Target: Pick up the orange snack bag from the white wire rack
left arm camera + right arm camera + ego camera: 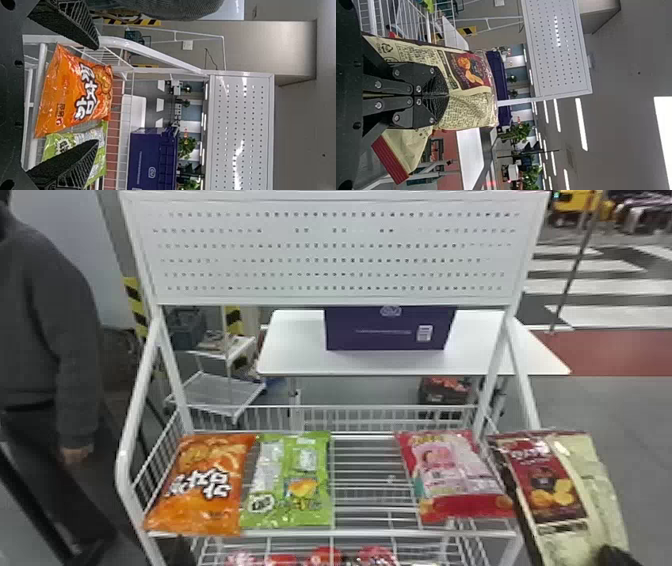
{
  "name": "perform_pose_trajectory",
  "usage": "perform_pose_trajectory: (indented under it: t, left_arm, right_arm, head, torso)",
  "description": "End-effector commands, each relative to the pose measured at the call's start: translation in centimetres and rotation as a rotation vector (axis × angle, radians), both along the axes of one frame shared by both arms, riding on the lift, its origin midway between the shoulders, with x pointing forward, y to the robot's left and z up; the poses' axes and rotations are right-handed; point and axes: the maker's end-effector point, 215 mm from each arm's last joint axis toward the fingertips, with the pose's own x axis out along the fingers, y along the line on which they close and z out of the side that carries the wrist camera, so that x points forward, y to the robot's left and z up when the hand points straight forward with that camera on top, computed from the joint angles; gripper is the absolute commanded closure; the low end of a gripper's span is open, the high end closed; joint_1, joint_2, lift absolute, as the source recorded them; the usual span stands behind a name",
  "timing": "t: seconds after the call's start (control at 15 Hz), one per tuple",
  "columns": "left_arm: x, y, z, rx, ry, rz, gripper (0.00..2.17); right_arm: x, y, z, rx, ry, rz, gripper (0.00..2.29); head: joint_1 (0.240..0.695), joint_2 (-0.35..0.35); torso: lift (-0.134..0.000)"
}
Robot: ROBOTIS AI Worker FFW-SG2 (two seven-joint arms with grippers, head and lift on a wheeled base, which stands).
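The orange snack bag (204, 485) lies at the left end of the white wire rack (370, 533), beside a green bag. At the rack's front left, below the orange bag, part of my left gripper (181, 551) shows. In the left wrist view my left gripper (97, 94) stands open, its fingers wide apart, with the orange bag (75, 93) beyond them and untouched. My right gripper (614, 556) is at the lower right; in the right wrist view the right gripper (442, 95) is shut on a cream and maroon chip bag (470, 105).
The green bag (292, 480) adjoins the orange one. A pink and red bag (450, 475) lies at the rack's right. Red packages (325, 557) sit on the lower shelf. White side posts (127, 440) frame the rack. A table (295, 357) with a purple box (390, 332) stands behind.
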Motion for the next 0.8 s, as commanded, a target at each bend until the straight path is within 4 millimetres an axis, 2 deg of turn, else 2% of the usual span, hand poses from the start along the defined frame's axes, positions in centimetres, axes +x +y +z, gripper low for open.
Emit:
perform_pose_trajectory:
  t: [0.0, 0.53, 0.6, 0.73]
  left_arm:
    - [0.0, 0.0, 0.0, 0.001, 0.0, 0.0, 0.04]
    - [0.3, -0.2, 0.1, -0.003, -0.004, -0.008, 0.04]
    - [1.1, -0.6, -0.4, 0.004, 0.006, -0.021, 0.04]
    - [4.5, -2.3, -4.1, 0.038, 0.105, -0.058, 0.08]
  right_arm:
    - [0.0, 0.0, -0.1, 0.0, 0.003, 0.0, 2.26]
    - [0.1, -0.1, -0.1, 0.002, 0.001, -0.001, 2.26]
    - [0.2, -0.1, -0.1, 0.002, 0.001, -0.002, 2.26]
    - [0.2, 0.0, -0.2, 0.004, 0.002, 0.0, 2.26]
  head:
    - [0.499, 0.0]
    - [0.499, 0.0]
    - [0.499, 0.0]
    - [0.499, 0.0]
  torso:
    - [0.0]
    - [0.0]
    - [0.0]
    - [0.0]
